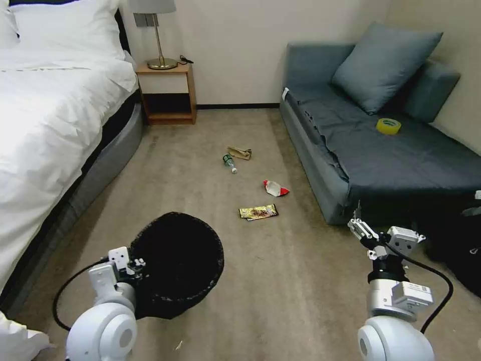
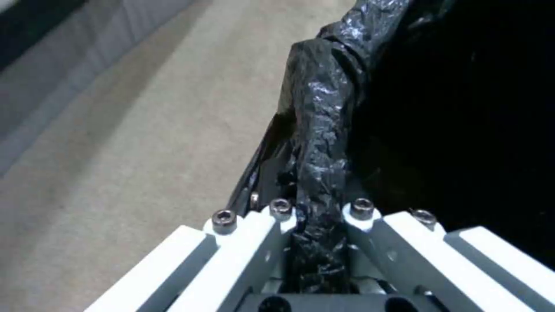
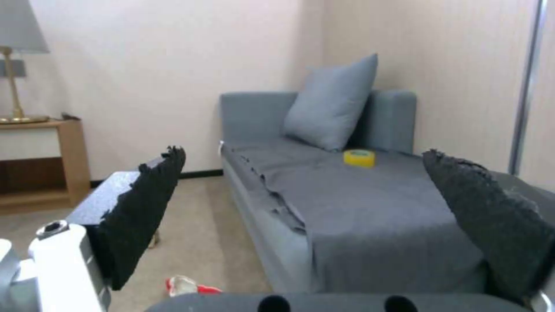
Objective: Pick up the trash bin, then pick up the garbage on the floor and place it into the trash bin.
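The trash bin (image 1: 180,260), round and black with a black liner, is tilted at the lower left of the head view. My left gripper (image 1: 136,264) is shut on its left rim. In the left wrist view my left gripper (image 2: 320,212) pinches the crinkled liner over the trash bin's rim (image 2: 321,125). The garbage lies on the carpet beyond: a gold-brown wrapper (image 1: 258,212), a red-and-white wrapper (image 1: 275,188), a small clear bottle (image 1: 230,163) and a tan paper scrap (image 1: 240,152). My right gripper (image 1: 358,225) hangs open and empty in front of the sofa, well right of the litter. The right wrist view shows my right gripper (image 3: 301,152) with its black pads (image 3: 145,208) wide apart, and the red-and-white wrapper (image 3: 188,286) below.
A white bed (image 1: 50,125) runs along the left. A wooden nightstand (image 1: 168,93) with a lamp stands at the back wall. On the right, a grey sofa (image 1: 320,165) holds a cushion and a yellow tape roll (image 1: 389,126). A dark bag (image 1: 461,250) sits at the far right.
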Robot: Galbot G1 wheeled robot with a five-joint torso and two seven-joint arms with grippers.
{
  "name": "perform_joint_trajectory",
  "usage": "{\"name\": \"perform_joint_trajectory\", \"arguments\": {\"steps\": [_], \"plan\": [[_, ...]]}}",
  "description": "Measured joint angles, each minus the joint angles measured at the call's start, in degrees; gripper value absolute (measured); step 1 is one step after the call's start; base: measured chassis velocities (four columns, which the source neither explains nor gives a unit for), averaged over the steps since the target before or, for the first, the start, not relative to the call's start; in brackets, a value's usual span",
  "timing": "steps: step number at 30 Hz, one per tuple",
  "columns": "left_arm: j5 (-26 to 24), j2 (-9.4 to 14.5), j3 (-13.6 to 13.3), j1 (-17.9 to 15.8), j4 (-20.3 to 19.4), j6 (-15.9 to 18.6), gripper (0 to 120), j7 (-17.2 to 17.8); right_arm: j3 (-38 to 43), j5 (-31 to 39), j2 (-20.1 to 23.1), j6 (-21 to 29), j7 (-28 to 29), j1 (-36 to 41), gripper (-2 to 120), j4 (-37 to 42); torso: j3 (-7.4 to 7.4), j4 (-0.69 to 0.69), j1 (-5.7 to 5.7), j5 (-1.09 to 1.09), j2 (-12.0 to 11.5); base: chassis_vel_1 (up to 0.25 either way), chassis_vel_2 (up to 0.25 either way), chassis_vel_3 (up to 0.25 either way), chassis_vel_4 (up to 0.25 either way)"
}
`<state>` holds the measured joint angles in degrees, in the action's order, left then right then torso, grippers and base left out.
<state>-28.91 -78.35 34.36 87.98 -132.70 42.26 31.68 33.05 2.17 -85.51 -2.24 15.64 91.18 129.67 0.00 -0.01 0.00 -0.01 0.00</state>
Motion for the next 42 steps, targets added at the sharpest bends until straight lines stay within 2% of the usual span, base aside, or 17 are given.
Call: {"name": "perform_joint_trajectory", "arguments": {"steps": [8, 17, 24, 42], "plan": [[3.7, -1.5, 1.3, 1.4, -0.9, 0.0, 2, -1.5, -1.0, -0.2, 1.0, -2.0, -3.0, 0.6, 100, -0.8, 0.0, 0.01, 0.0, 0.01, 0.0, 0.0, 0.0, 0.0, 0.0], [3.8, -2.0, 2.4, 1.6, -1.4, -0.1, 2, -2.2, -1.7, -0.7, 1.2, -4.6, -5.4, 0.7, 100, -1.7, 0.0, 0.0, 0.0, 0.0, 0.0, 0.0, 0.0, 0.0, 0.0], [3.6, -2.1, 4.4, 1.2, -1.3, -0.1, 2, -3.0, -2.4, -1.0, 1.2, -4.8, -6.1, 0.6, 100, -1.9, 0.0, 0.01, 0.0, 0.0, 0.0, -0.017, 0.024, 0.023, -0.02], [3.5, -2.2, 6.7, 0.3, -0.2, -0.3, 2, -3.7, -2.9, -1.2, 1.7, -4.5, -6.5, 0.0, 100, -2.8, 0.0, 0.01, 0.0, 0.01, 0.0, -0.183, 0.188, 0.183, -0.179]]}}
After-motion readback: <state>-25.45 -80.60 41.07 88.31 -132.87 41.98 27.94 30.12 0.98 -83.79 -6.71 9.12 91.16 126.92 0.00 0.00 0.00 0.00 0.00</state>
